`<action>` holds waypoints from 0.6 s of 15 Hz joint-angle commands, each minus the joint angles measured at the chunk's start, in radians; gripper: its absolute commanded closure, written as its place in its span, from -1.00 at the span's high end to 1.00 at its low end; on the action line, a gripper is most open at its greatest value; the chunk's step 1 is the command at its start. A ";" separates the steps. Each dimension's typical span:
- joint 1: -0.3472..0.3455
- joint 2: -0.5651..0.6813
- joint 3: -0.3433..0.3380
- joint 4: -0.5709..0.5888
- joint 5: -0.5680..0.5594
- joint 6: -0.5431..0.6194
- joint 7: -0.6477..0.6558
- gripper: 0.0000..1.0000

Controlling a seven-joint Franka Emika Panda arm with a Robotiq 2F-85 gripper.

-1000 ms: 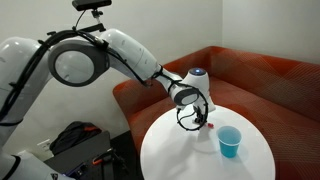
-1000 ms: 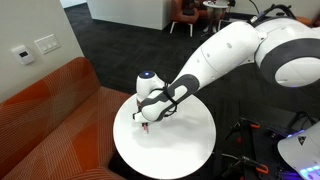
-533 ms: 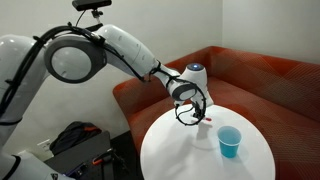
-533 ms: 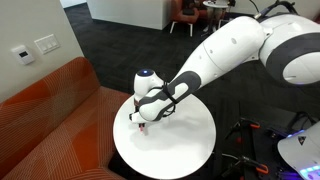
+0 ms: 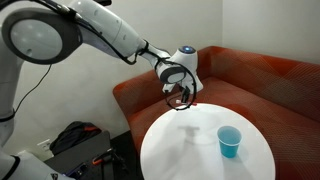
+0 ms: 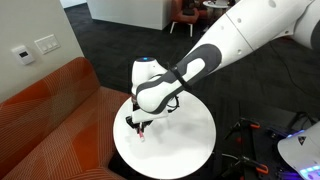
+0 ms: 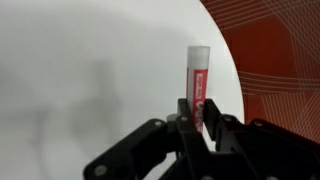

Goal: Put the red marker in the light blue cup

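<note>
My gripper [image 7: 199, 120] is shut on the red marker [image 7: 197, 80], whose pale end sticks out beyond the fingertips. In both exterior views the gripper [image 5: 186, 98] [image 6: 140, 124] hangs well above the round white table [image 5: 190, 150] near its edge, with the marker's tip just visible under the fingers [image 6: 143, 134]. The light blue cup [image 5: 229, 141] stands upright on the table, to the right of the gripper and lower. The cup is out of the wrist view and hidden behind the arm in an exterior view.
A red-orange sofa [image 5: 260, 85] [image 6: 60, 120] curves round the far side of the table. A black bag and equipment [image 5: 80, 145] sit beside the robot base. The white table top fills most of the wrist view [image 7: 90, 70], with the sofa at the right.
The gripper has risen from just above the table top to well above it, carrying the red marker, and has shifted slightly away from the cup.
</note>
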 commanded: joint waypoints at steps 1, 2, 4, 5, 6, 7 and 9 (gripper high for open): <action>0.050 -0.155 -0.059 -0.108 -0.004 -0.111 0.061 -0.90; 0.067 -0.179 -0.078 -0.119 -0.018 -0.133 0.094 -0.90; 0.111 -0.224 -0.126 -0.136 -0.065 -0.168 0.205 -0.90; 0.137 -0.240 -0.154 -0.142 -0.098 -0.178 0.284 -0.90; 0.157 -0.255 -0.175 -0.144 -0.135 -0.195 0.357 -0.90; 0.173 -0.263 -0.192 -0.145 -0.171 -0.206 0.428 -0.90; 0.195 -0.281 -0.217 -0.146 -0.240 -0.239 0.565 -0.90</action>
